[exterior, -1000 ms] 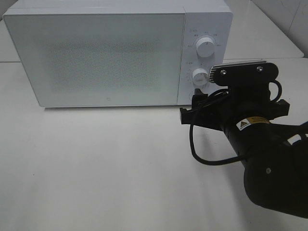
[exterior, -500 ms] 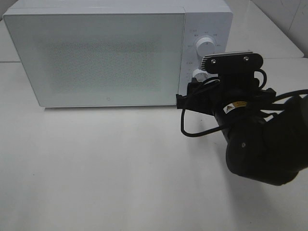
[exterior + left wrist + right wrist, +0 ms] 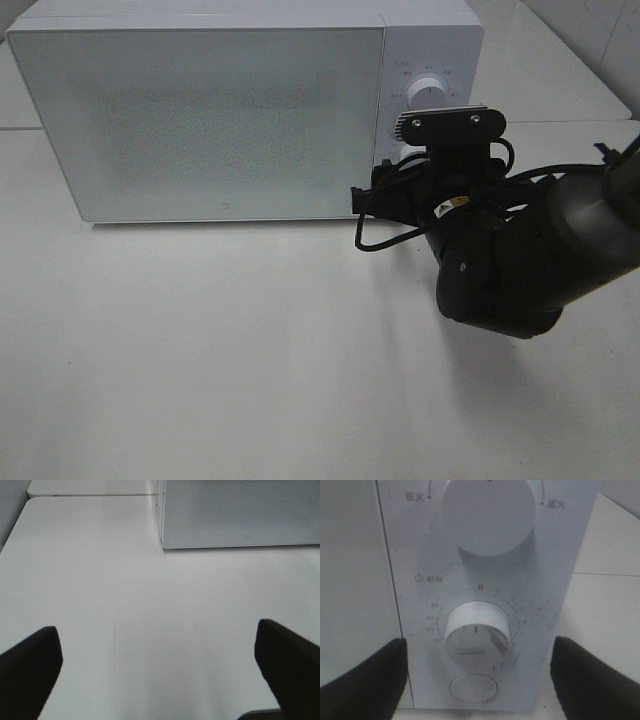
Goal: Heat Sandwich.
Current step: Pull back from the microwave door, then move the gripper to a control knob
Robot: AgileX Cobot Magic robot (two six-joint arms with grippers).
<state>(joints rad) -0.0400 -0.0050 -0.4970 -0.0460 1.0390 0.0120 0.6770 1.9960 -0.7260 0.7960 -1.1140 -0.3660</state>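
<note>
The right gripper (image 3: 478, 647) has its jaws spread wide with one dark finger on each side of the timer knob (image 3: 477, 632). Neither finger appears to touch it, which looks like a lineup before closing on the knob and turning it. The knob's red mark points at the red zero on the dial, so I judge that no heating time has been set. On the panel the larger power knob (image 3: 487, 515) is above the timer knob and a round button (image 3: 474, 687) is below it. The gripper is squared to the timer alone, so that seems to be the control it is after. In the high view the right arm (image 3: 520, 260) comes in from the right edge toward the centre right of the frame. Its wrist camera mount covers the lower part of the panel, which hides the jaws in that view. The microwave (image 3: 430, 40) fills the upper part of the frame, and its frosted door (image 3: 200, 130) is shut. The sandwich is not in sight in any view. With the door closed and the timer being addressed, it is probably inside, but the door shows nothing of it. The left gripper (image 3: 156, 627) also has its jaws wide and holds nothing. It hangs over bare table (image 3: 200, 350), well back from the microwave's left corner, probably parked out of the way.
</note>
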